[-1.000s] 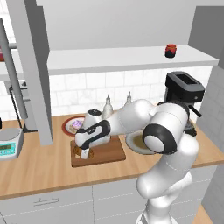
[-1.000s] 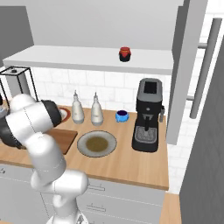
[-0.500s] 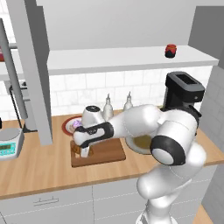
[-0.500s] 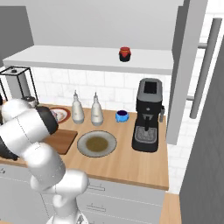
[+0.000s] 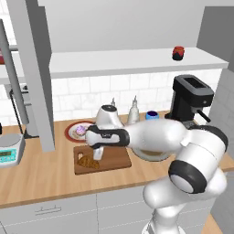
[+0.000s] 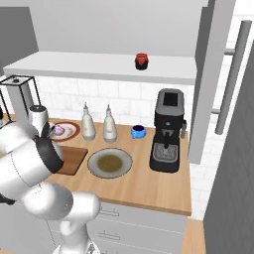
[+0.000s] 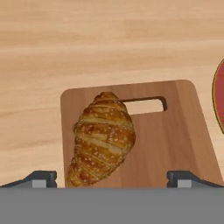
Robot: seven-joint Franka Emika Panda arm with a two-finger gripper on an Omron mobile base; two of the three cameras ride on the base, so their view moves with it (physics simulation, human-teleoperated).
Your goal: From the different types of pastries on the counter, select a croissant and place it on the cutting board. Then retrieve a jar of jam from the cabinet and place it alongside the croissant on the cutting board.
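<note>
1. Our claw [image 7: 111, 178] stood wide open and empty above the board [image 7: 175, 135]; the croissant [image 7: 103, 138] lay on it, by the handle slot.
2. We judged the next step was to lift straight up, clear of the croissant, then go for the jam [image 5: 178, 53] on the cabinet shelf [image 5: 132, 61].
3. The red plate [image 5: 72, 133] held the cupcake [image 5: 81, 130].
</note>
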